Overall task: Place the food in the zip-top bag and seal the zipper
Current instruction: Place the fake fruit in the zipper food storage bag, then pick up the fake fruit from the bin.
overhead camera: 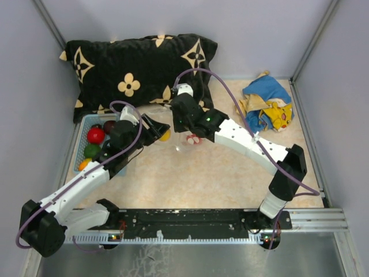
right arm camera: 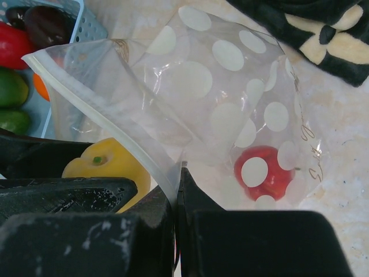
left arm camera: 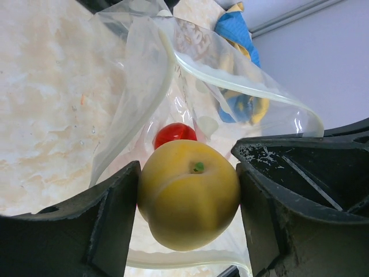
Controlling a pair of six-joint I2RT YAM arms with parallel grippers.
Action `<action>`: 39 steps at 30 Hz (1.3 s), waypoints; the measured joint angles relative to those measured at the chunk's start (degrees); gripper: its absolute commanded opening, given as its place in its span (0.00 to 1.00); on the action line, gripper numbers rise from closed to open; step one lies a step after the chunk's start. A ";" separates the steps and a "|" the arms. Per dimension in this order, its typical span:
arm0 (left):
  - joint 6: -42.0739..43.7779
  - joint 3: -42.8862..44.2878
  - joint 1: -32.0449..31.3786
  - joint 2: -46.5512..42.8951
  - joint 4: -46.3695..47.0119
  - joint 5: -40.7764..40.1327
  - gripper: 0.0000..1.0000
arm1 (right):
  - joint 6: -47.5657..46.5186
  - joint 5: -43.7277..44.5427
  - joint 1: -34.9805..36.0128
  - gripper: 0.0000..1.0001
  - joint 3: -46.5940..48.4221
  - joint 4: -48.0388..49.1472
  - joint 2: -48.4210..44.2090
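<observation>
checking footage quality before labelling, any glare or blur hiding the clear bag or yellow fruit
Left wrist: round yellow toy fruit sharp, glare streaks on the clear plastic zip-top bag; right wrist: black jaws dark, bag readable; top external: even light, bag barely visible.

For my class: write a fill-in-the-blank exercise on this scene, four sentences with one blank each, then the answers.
1. The fruit in the left gripper is ____.
2. The right gripper, shut on the bag's rim, holds its mouth ____.
3. The food already in the bag is ____.
4. The basket of other food stands on the ____ arm's side.
Answers: yellow; open; red; left.
</observation>
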 measured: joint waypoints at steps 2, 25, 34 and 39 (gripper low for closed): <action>0.44 0.11 -0.09 0.00 -0.35 -0.52 0.79 | 0.20 -0.11 0.00 0.00 -0.02 0.20 -0.07; 13.38 10.36 -0.11 -7.17 -15.89 -8.11 0.86 | 0.59 2.32 -0.13 0.00 -1.25 0.76 -0.11; 19.87 13.22 0.81 -8.46 -25.97 -18.64 0.90 | -0.50 3.41 -0.83 0.00 -1.84 1.07 -0.11; 21.62 13.09 5.33 -7.02 -29.92 -21.77 0.90 | -1.40 3.50 -0.94 0.00 -2.71 1.36 -0.11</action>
